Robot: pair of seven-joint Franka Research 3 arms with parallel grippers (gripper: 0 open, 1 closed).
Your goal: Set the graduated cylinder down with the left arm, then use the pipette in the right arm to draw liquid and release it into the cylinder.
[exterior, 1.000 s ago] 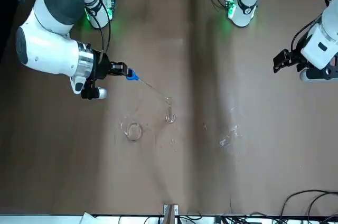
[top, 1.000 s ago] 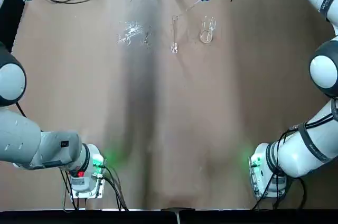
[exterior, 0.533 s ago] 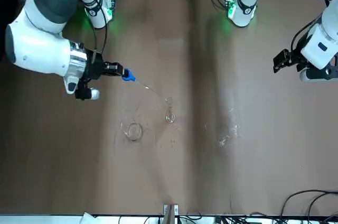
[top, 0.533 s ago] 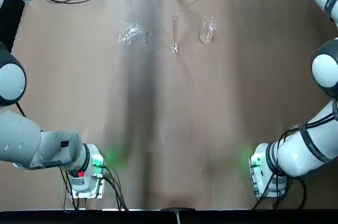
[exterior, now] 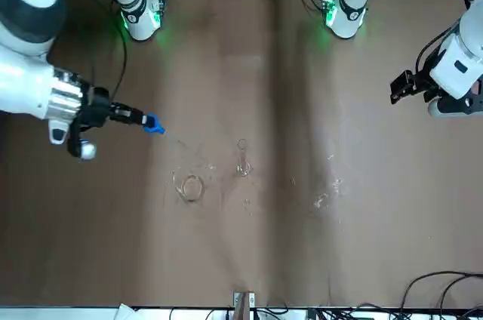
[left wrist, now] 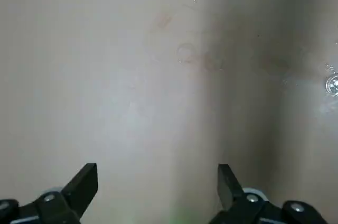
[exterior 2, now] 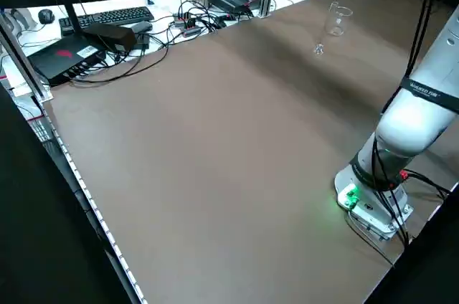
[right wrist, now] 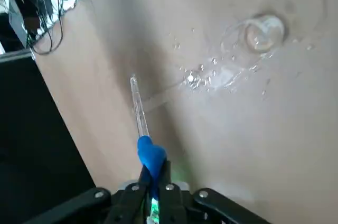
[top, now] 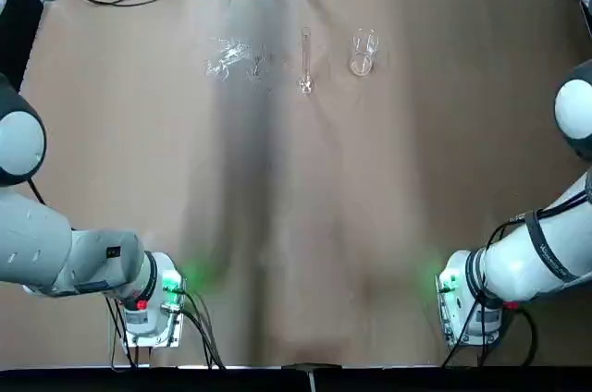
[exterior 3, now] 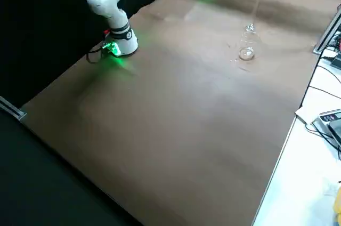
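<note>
Well off the cylinder [exterior: 242, 155] — right gripper [exterior: 143, 120] pinching pipette [right wrist: 142, 133] (left gripper [left wrist: 157, 176] wide)

You see even overhead light on the brown bench [top: 305, 226], soft dark shadow bands, and green base glow.

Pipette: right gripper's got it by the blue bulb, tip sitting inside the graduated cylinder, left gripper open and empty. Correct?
Not quite. The pipette tip is not inside the graduated cylinder; the front view shows it held well off to the side by the right gripper. The bulb grip is right, and the left gripper is open and empty.
</note>
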